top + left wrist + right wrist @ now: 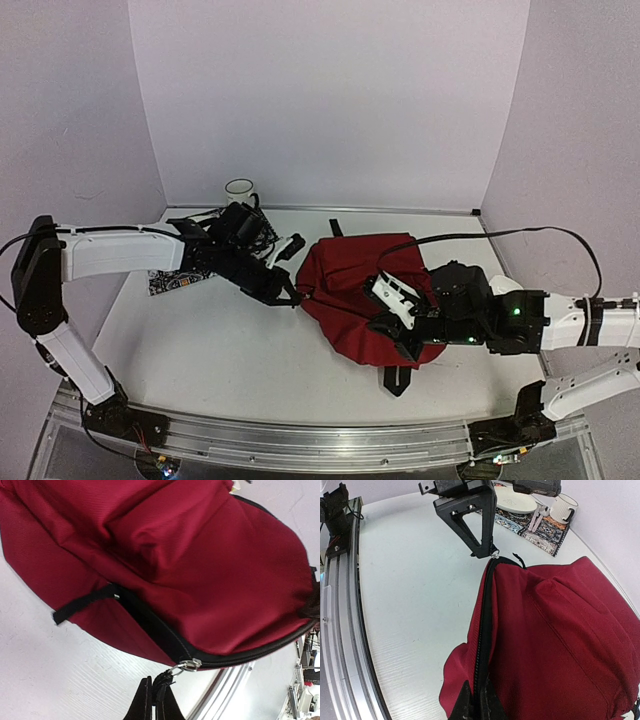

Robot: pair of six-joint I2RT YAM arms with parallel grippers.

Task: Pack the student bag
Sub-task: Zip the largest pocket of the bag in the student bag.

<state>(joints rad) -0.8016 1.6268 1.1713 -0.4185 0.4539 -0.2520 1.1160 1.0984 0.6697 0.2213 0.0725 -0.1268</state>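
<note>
The dark red student bag [352,283] lies on the table's middle right, its black zipper closed along the near-left edge [485,625]. My left gripper [291,296] is shut on the black zipper pull [162,682], which hangs from the metal slider [187,665] at the bag's left end. In the right wrist view the left gripper [482,554] stands at the zipper's far end. My right gripper [392,335] is shut on the bag's zipper seam [481,692] at the bag's near side. No books show.
A white mug [239,190] stands at the back left. A patterned mat [178,279] lies under the left arm; a white dish [516,500] sits on it. A black strap [397,380] lies near the front. The aluminium rail [300,440] runs along the near edge.
</note>
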